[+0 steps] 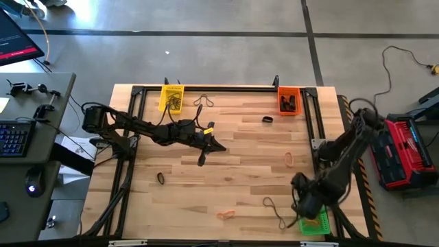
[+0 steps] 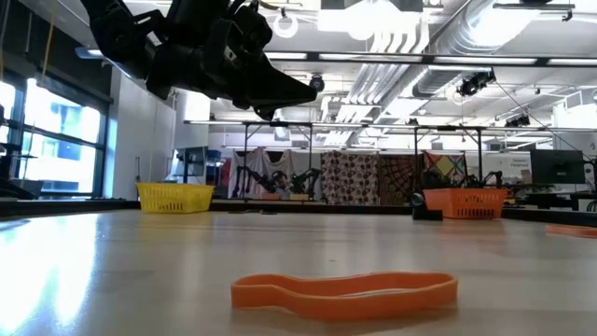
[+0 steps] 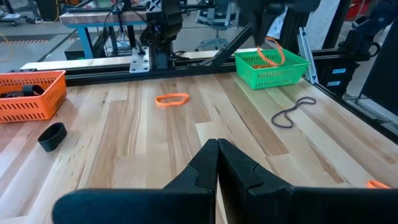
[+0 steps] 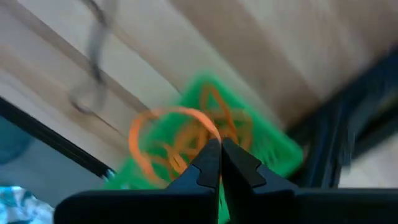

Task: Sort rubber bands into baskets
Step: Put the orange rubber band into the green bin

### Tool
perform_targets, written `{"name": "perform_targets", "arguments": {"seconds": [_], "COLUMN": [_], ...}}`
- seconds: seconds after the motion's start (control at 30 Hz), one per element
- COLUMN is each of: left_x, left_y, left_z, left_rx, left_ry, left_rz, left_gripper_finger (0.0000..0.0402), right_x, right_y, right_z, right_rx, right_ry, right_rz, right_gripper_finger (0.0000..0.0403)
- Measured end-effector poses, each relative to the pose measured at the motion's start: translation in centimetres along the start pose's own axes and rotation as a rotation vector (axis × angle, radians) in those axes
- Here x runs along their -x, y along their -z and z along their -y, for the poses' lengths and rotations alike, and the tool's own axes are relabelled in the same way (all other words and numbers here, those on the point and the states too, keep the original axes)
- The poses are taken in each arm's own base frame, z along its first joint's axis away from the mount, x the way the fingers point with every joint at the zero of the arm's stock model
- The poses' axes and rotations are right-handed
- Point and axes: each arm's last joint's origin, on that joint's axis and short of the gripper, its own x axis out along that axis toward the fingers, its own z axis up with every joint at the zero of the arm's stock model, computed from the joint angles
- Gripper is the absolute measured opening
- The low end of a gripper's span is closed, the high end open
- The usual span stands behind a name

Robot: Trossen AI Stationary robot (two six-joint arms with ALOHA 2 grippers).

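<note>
You have a red and black case [image 1: 406, 151] on the floor right of the wooden surface [image 1: 240, 147], and a keyboard [image 1: 15, 137] on the grey desk [image 1: 41, 103] to its left.

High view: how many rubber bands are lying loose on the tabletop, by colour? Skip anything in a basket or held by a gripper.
Orange bands: 2
Wide black bands: 2
Thin dark loops: 2
Total: 6
</note>
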Motion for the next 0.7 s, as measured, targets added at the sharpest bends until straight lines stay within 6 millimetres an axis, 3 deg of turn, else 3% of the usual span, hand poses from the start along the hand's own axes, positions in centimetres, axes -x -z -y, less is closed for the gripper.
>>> {"name": "perform_targets", "arguments": {"seconds": [0.27,0.7], "left_x": [0.0,0.0], "left_y": [0.0,0.0], "left_z": [0.0,0.0], "left_rx": [0.0,0.026], "left_ry": [0.0,0.0], "left_rz": [0.0,0.002], "left_gripper_finger": [0.0,0.0], "right_x": [-3.2,-7.5], "right_y": [3.2,3.3], "right_z": [-0.8,-2.3], "right_rx": [-0.049,0.168], "right_ry": [0.185,0.313], "right_rz": [-0.169,-0.173], "right_gripper_finger": [0.0,0.0]}}
